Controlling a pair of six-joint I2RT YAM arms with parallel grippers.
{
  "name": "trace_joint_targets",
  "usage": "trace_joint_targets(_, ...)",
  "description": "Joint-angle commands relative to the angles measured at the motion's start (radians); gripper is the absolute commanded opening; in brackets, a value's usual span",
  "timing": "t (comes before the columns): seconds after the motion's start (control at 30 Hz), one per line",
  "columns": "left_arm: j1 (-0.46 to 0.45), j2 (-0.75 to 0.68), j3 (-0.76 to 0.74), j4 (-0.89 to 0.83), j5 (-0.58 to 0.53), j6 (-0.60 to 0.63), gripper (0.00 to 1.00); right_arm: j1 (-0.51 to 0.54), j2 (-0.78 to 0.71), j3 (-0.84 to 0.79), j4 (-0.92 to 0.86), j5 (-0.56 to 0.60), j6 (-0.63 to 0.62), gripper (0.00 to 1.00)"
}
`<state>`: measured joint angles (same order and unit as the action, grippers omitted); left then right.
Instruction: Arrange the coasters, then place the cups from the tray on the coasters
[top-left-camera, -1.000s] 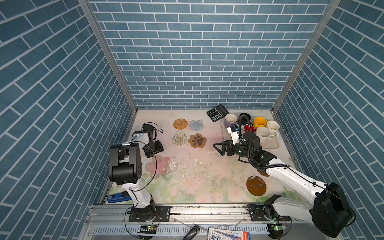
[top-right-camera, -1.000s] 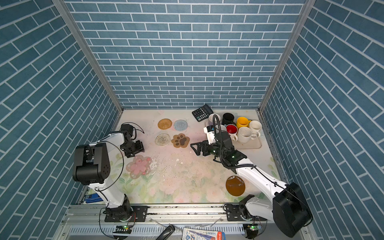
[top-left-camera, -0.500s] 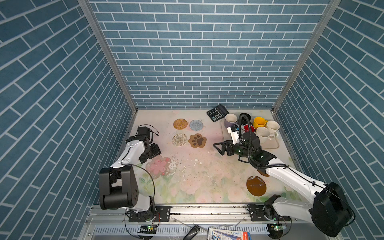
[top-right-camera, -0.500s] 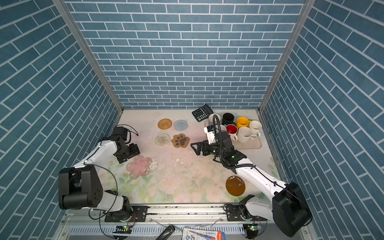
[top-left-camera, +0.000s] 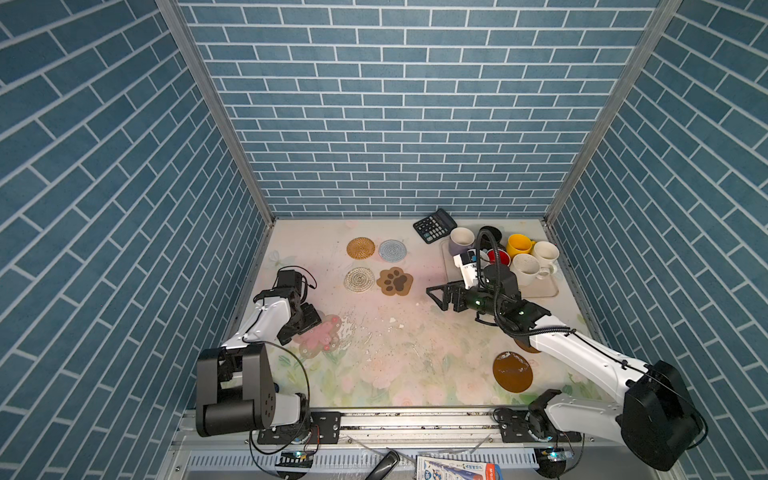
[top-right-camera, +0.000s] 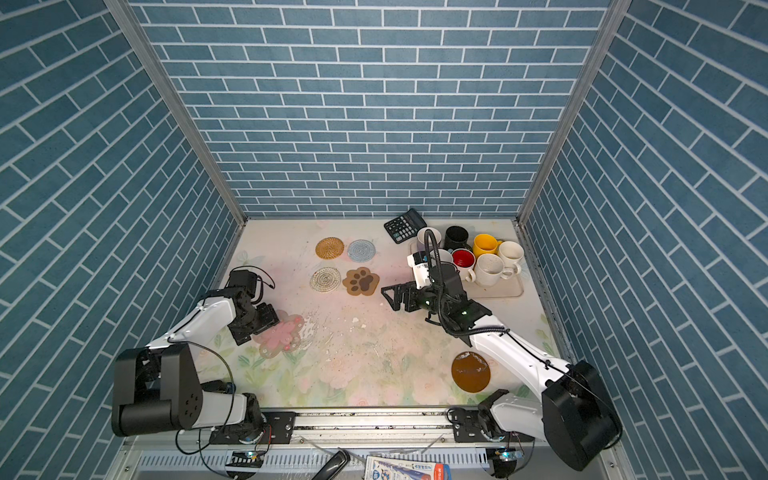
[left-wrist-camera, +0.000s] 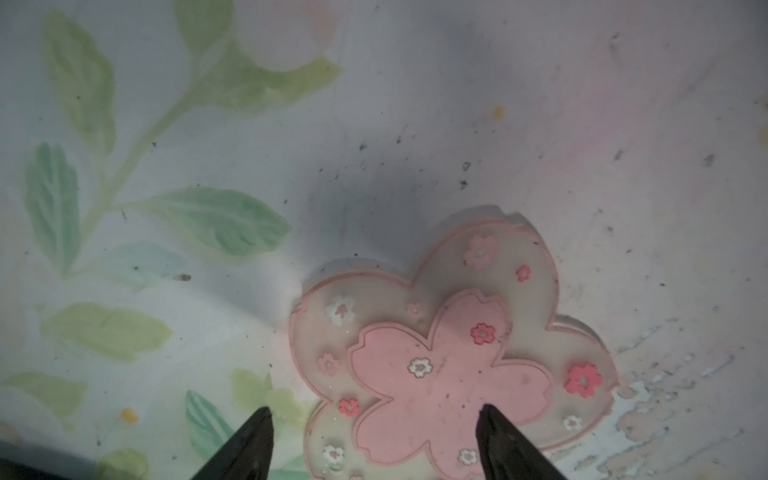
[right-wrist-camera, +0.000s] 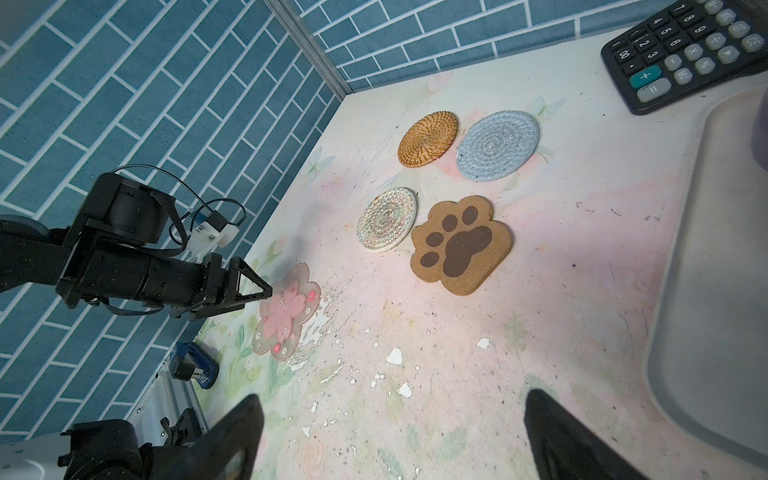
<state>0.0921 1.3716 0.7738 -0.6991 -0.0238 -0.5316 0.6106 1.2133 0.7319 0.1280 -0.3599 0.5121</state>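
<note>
"Blue brick walls, flowery bench (top-left-camera: 395, 374). Where's the pink flower coaster (left-wrist-camera: 436, 374)?"
"Flat on the bench's left side. The left claw (left-wrist-camera: 374, 411) is over its edge, tips apart, gripping nothing."
"And the right claw (top-left-camera: 432, 297)?"
"Spread wide, empty, between the paw coaster (top-left-camera: 395, 281) and the tray (top-left-camera: 540, 293) of mugs (top-left-camera: 525, 266)."

Digits, "+", "CE" on calculator (right-wrist-camera: 690, 54) keys
</note>
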Motion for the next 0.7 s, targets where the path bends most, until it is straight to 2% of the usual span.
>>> trace_joint_targets(0.0, 0.0, -0.011, -0.042, 0.022, -0.084, -0.041, 0.8, 0.002, -0.015, -0.024, 0.013, 0.006, 0.005, 0.98)
trace_joint_targets(0.43, 0.0, 0.072, -0.108, 0.213, 0.022, -0.031, 0.76, 0.004, -0.014, -0.023, 0.018, 0.006, 0.006, 0.98)
trace_joint_targets(0.67, -0.025, 0.056, -0.119, 0.227, 0.056, -0.046, 0.71, 0.001, -0.002, -0.021, 0.02, 0.004, 0.008, 0.98)
